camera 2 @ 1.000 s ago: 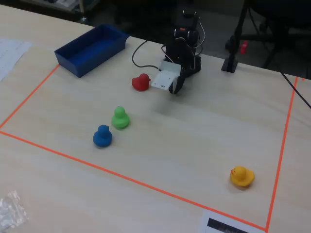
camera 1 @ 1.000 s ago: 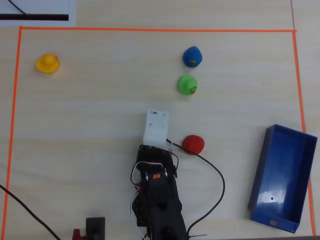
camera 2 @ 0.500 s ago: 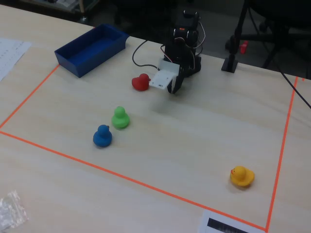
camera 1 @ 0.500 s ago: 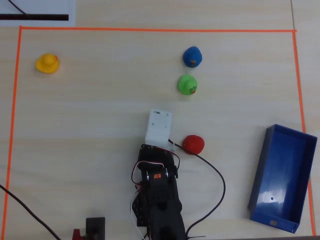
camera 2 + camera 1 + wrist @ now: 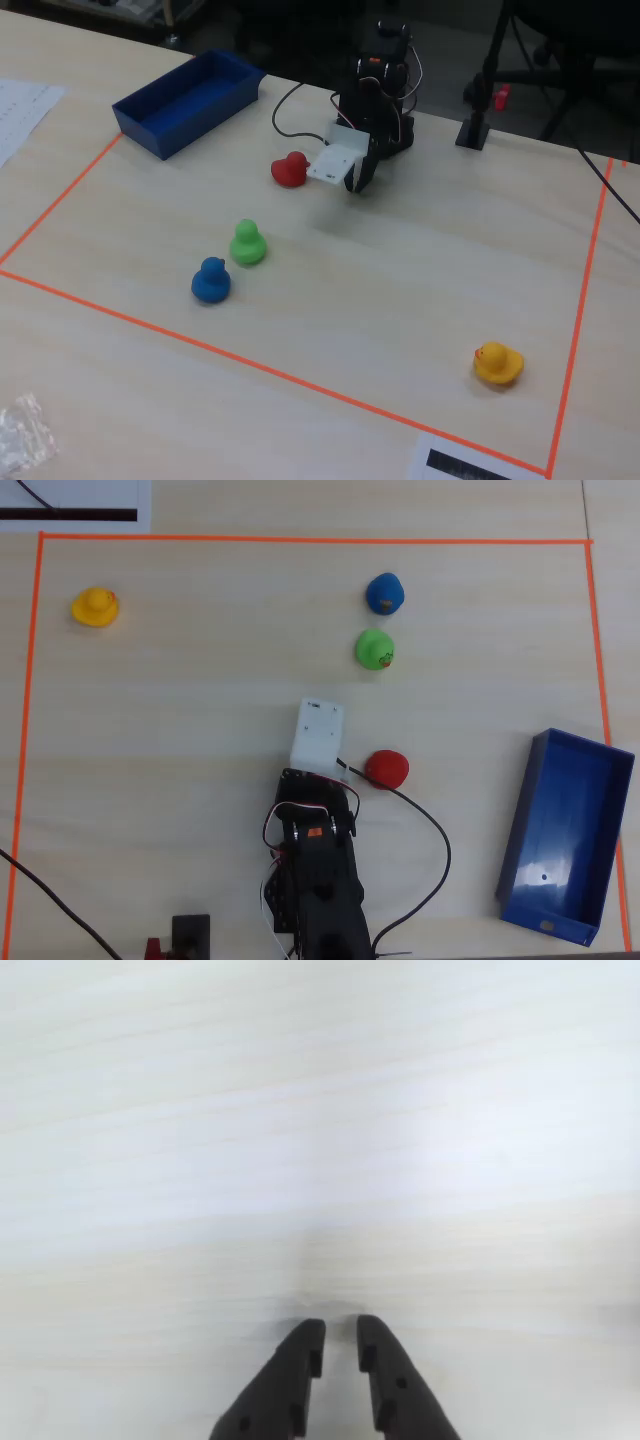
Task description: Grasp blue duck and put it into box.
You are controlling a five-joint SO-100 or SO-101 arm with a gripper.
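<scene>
**Blue duck untouched, box empty — nothing done yet**

Pale wood bench (image 5: 200,740), marked off by an orange tape border (image 5: 300,540), carries everything I am working with. From the overhead view, the blue duck (image 5: 385,593) sits at the far side of the taped area, right of centre, with the green duck (image 5: 375,649) just beside it on the near side; I cannot tell whether the two touch. The red duck (image 5: 387,768) lies close to my arm's right, and a yellow duck (image 5: 95,607) stands well apart at the far left. The box (image 5: 600,780) is at the right edge, near side, and its floor looks bare.

My arm (image 5: 315,870) is folded close to its base, the gripper (image 5: 341,1332) pointing down at bare bench. In the wrist view the jaws stand nearly together with a slim gap, holding nothing, and no duck shows there.

I judge the task as not started: reaching out to the blue duck, closing on it, carrying it right to the box and releasing all remain. The green neighbour may crowd the grasp.

Writing: a white sheet (image 5: 470,462) with a black bar lies outside the tape, but I can read nothing on it.
</scene>
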